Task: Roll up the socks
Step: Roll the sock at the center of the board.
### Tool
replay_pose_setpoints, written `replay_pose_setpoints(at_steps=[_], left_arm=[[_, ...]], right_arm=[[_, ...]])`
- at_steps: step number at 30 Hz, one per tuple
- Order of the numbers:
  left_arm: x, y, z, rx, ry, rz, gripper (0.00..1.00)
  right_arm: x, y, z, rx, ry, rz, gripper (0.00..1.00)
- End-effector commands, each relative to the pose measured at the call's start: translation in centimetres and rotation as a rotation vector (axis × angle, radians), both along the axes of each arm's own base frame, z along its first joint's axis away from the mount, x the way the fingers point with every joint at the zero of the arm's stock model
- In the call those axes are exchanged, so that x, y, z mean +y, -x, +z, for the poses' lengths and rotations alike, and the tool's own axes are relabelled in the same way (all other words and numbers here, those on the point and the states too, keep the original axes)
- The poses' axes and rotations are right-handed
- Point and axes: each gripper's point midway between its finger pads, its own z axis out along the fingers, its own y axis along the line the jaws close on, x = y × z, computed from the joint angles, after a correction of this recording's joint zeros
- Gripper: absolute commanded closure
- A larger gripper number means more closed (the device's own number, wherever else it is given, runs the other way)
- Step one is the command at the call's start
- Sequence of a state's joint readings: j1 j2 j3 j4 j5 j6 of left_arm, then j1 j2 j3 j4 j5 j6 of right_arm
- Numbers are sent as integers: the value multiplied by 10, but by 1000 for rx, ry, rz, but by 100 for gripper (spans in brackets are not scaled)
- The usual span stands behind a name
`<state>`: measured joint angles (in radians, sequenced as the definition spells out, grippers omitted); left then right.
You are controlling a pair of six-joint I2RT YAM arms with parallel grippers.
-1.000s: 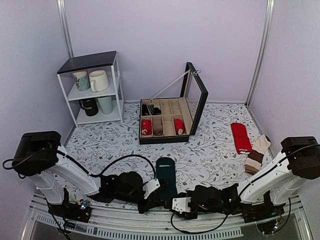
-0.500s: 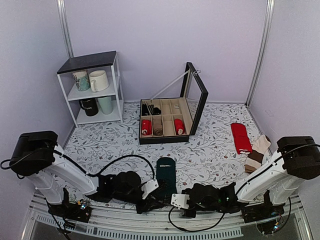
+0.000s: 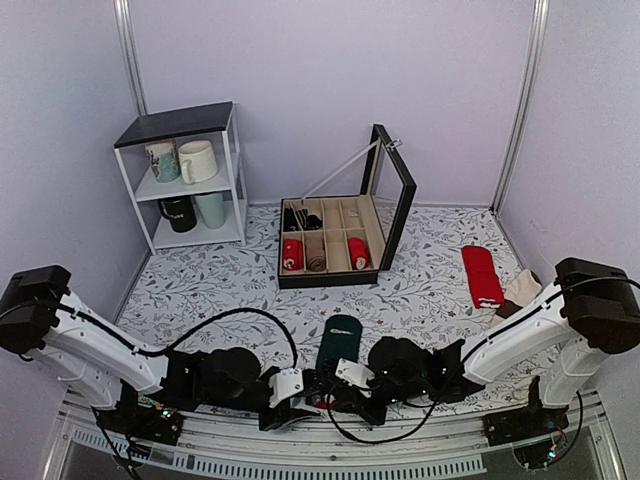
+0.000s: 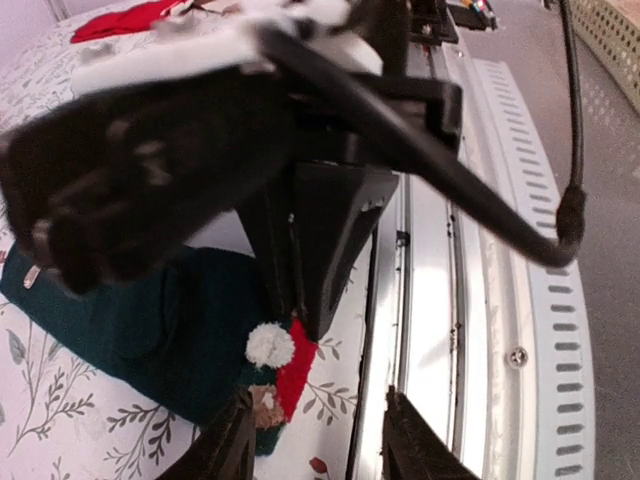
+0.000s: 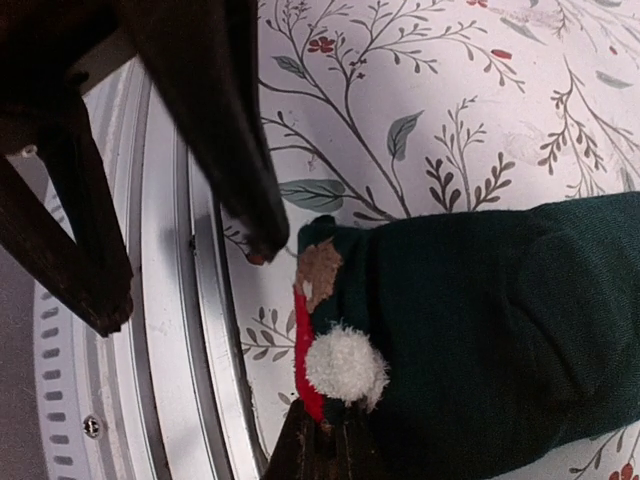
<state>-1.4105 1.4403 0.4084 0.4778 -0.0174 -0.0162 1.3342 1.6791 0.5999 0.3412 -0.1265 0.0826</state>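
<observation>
The dark teal-green socks (image 3: 340, 343) lie near the table's front edge, their near end lying on the table. That end carries a white pompom (image 5: 345, 365) and a red trim (image 4: 296, 370). My right gripper (image 5: 326, 447) is shut on this trimmed edge, and in the top view the right gripper (image 3: 330, 386) sits at the socks' near end. My left gripper (image 4: 318, 450) is open just beside that end, one of its fingers (image 4: 226, 452) by the fabric and holding nothing. In the top view the left gripper (image 3: 303, 400) is left of the right one.
A metal rail (image 4: 440, 300) runs along the table's near edge under both grippers. An open organizer box (image 3: 335, 245) with rolled socks stands at the back, a shelf with mugs (image 3: 190, 175) at back left. Red socks (image 3: 482, 275) and beige-and-brown socks (image 3: 518, 292) lie at right.
My left gripper has opened and let go of the socks' end while the right gripper shut on it. My left arm shifted left, and the grippers cover more of the socks, so the strip looks shorter.
</observation>
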Motion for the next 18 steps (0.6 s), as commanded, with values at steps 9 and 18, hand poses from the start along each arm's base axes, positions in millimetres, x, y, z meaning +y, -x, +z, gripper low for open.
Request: replay_pose_setpoints(at_steps=[9,18], left_arm=[[6,-2,-22,-120,-63,-7,56],[1,7,-13,-201,-11,-77,56]], right_arm=[[-47,34,-48,420,238,12,100],[-48,39,-52,476,259,40,100]])
